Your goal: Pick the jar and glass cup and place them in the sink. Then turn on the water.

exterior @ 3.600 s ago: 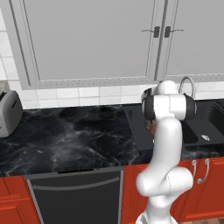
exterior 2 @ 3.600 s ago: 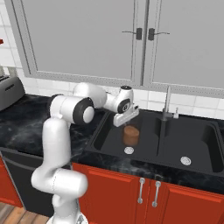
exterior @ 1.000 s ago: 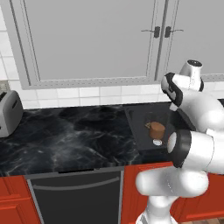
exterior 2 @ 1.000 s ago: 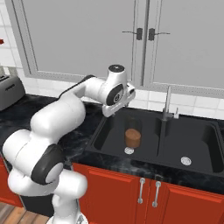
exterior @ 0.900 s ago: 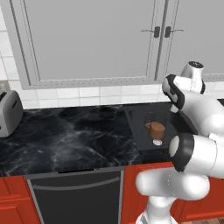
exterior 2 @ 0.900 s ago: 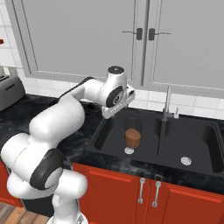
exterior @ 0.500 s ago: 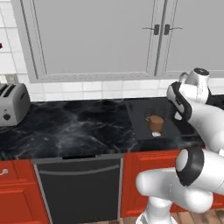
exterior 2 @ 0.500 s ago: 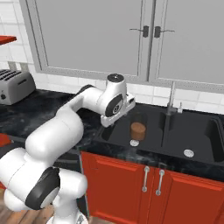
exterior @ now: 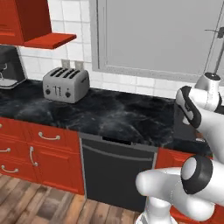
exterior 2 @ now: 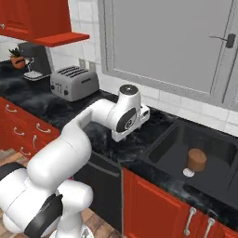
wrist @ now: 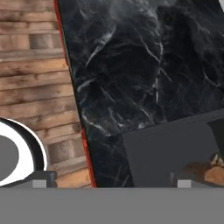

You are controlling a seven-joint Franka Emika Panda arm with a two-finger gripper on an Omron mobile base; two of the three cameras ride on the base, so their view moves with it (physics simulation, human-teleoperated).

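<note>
Jaws spread wide and carrying nothing, the two-finger gripper [wrist: 111,183] looks down over the black marble-veined counter [wrist: 144,70], its small grey tips at the bottom edge of the hand view. Under it in that view runs the counter's red front edge, with brown wooden plank floor [wrist: 33,65] filling the left side, and the dark matte sink [wrist: 170,151] cutting into the lower right.

Over to the right base view: the white arm's hand sits mid-frame above the counter, just left of the black rectangular sink basin [exterior 2: 174,148]. Inside that basin, lower right of the frame, stands the short squat tan-brown jar [exterior 2: 196,160], cork-coloured, upright, its axis vertical and flat top facing up, resting on the basin floor beside a pale round drain [exterior 2: 188,173]. Whether jar and drain touch, I cannot tell. A sliver of the jar's brown also peeks into the lower right corner of the hand view.

Further out, a silver four-slot toaster [exterior: 65,84] sits at the upper left of the counter, below a red wall cabinet [exterior: 30,24]. Grey cabinet doors [exterior 2: 167,42] fill the upper frame.
</note>
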